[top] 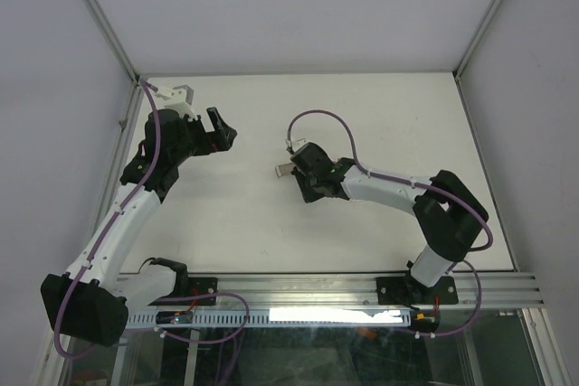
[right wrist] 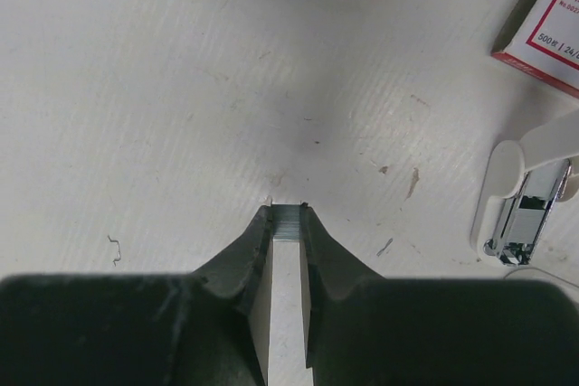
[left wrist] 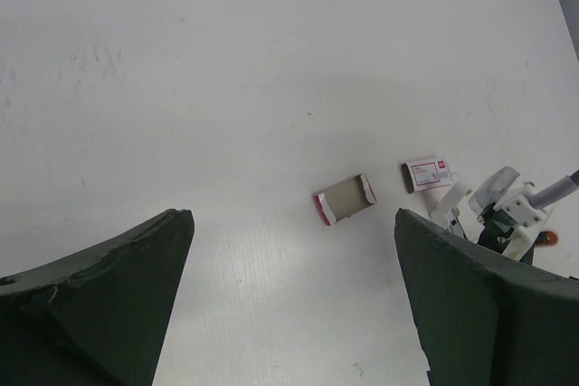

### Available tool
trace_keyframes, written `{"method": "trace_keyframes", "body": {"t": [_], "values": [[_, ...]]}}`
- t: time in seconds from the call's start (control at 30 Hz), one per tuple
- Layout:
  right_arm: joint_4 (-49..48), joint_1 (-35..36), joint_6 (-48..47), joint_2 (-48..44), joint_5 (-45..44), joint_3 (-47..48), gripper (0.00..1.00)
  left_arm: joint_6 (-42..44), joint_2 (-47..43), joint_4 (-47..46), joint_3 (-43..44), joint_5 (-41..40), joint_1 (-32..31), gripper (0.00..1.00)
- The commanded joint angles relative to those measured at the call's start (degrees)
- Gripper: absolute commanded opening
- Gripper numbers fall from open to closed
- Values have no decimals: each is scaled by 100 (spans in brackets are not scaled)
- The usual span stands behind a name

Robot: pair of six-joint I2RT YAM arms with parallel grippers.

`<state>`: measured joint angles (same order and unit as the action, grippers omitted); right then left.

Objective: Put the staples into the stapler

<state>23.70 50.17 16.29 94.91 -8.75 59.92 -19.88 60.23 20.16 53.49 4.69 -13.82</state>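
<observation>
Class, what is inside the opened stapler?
Inside the stapler, a shiny metal channel; its pale lid covers the upper end. The staples sit outside, in the right hand.

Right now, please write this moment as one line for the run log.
right gripper: shut on staples | left gripper: open | stapler: open

1. A white table formed the floor of the enclosure, and its matte surface looked faintly ribbed in the right wrist view.
2. Small brown specks and scuffs dotted the table.
3. A tiny bent bit of wire lay on the table, well apart from the scuffs.
4. A grooved metal rail ran along the table's near edge.
5. Pale walls stood behind and at both sides, joined by slanting metal posts.
</observation>
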Motion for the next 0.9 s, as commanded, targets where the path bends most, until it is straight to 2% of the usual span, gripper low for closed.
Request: {"method": "trace_keyframes", "body": {"t": [0.0,0.37,0.67,0.87], "values": [[-290,28,-116,52,97,129,16,107,-29,-189,28,5,17,99],[-112,32,-65,400,45,191,17,90,-20,-195,29,46,18,99],[181,36,84,616,-104,490,29,91,-2,-194,26,60,17,99],[323,34,196,765,-203,672,29,90,-11,-194,27,59,20,99]]}}
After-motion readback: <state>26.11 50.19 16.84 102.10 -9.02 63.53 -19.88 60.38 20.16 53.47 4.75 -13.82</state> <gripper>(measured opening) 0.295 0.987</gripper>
